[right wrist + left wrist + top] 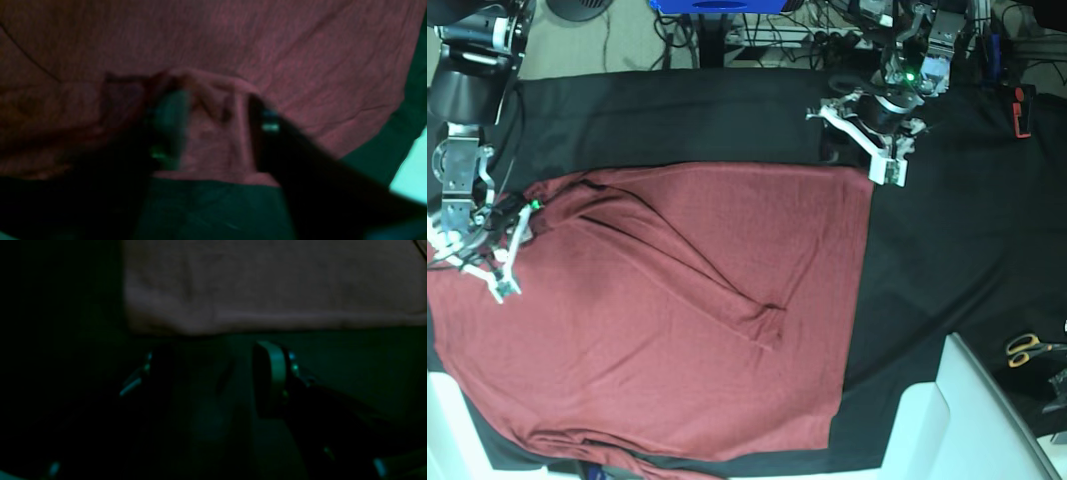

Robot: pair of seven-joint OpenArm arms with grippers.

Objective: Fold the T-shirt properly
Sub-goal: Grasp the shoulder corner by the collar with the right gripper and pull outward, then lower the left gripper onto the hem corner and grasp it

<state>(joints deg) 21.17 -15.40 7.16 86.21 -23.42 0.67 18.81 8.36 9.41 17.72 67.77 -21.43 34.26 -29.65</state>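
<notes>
While the right gripper (217, 130) sits spread over a shirt (677, 320) bump, left gripper (213, 373) spread nr the edge, both shd pinch low & lift slow.

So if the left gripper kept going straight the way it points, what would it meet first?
Probably the T-shirt: its edge lies just ahead of the left gripper, with only bare tablecloth between. Depth is unclear in this dark view.

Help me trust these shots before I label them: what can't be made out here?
- Left wrist view: too dark; left gripper is barely outlined near the T-shirt edge.
- Right wrist view: motion blur hides whether the right gripper grips cloth.
- Base view: the T-shirt's lower hem is cut off by the frame's bottom edge.
</notes>
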